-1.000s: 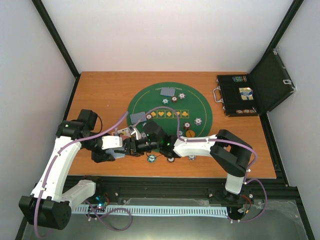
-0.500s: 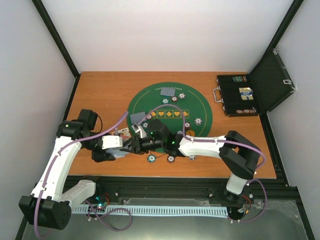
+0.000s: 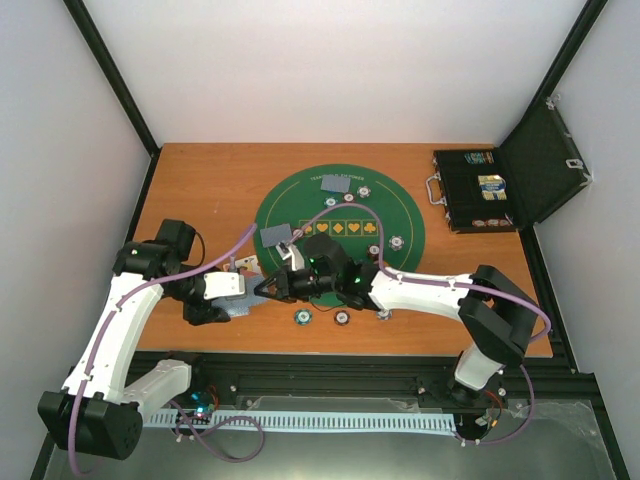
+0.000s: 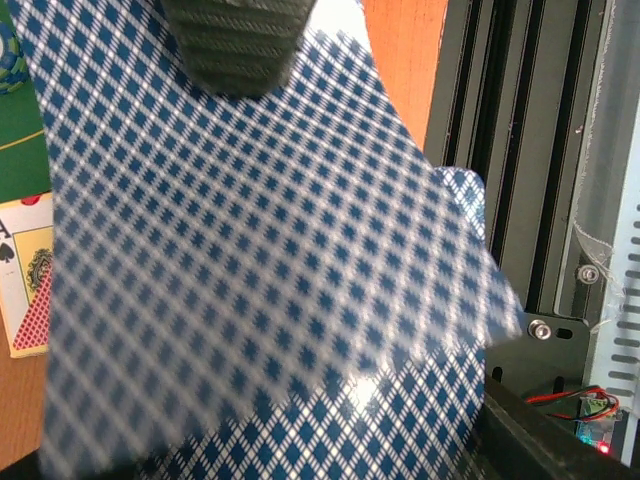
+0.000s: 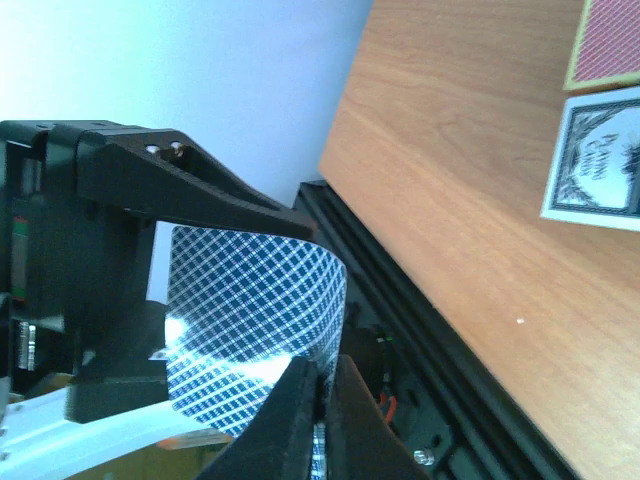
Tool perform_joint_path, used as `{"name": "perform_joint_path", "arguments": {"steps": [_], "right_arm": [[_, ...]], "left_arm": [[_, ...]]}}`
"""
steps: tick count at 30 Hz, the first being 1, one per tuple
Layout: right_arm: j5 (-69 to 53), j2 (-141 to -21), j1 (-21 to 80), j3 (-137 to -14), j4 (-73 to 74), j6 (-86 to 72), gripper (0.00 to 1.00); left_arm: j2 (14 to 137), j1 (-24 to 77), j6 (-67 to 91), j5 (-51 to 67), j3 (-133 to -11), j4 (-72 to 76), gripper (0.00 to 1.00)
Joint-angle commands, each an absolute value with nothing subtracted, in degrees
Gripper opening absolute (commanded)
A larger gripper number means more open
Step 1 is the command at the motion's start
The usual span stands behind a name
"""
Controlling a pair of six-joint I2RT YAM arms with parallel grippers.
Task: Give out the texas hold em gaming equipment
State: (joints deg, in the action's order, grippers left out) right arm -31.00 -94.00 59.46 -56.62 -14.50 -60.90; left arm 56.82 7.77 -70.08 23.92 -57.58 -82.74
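Card stack (image 4: pixel 260 280): one. Grippers: two. Left gripper (image 3: pixel 240 295) is clamping the stack; right gripper (image 5: pixel 320 380) is pinching closed on its edge.

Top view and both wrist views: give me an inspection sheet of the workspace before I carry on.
Surface: wooden table with a round green mat on it.
Job's things: blue-checked cards held between the tools; chips and loose cards on the mat.
Clutter: open black case, far right.
Tools: left tool shut on the cards; right tool pinching their edge.
Cables: purple cables along both arms.
Surroundings: white walls, black frame.
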Motion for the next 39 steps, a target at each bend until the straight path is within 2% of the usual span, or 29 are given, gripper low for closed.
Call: {"name": "perform_joint_path", "arguments": {"steps": [1,11,21,29,39], "right_arm": [[-28.66,-92.39,58.52,-55.32,-8.74,-59.45,0.03],[-29.59,-86.79,53.76,-53.48,-3.20,-56.30,0.03],[-31.13,-78.96,36.91,-46.08,11.31,-43.88,0.03],[-29.38,-81.50,27.22,-46.17,18.51,-35.57,0.03],[-32.80,-87.86,26.37,-45.85,13.32,-36.76,0.03]], "left_arm": [[55.65,8.01,-70.49,26.53,-57.92,-82.57,0.03],[55.76,7.93,-70.58,25.91,-57.92,-82.89,0.03],[55.76,7.97,-70.84,25.38,-58.29,-83.46,0.03],[55.81,8.02,-70.93,25.33,-58.36,-83.58,0.03],[56.01,7.96,-71.02,24.99,-58.54,-83.68,0.03]]}}
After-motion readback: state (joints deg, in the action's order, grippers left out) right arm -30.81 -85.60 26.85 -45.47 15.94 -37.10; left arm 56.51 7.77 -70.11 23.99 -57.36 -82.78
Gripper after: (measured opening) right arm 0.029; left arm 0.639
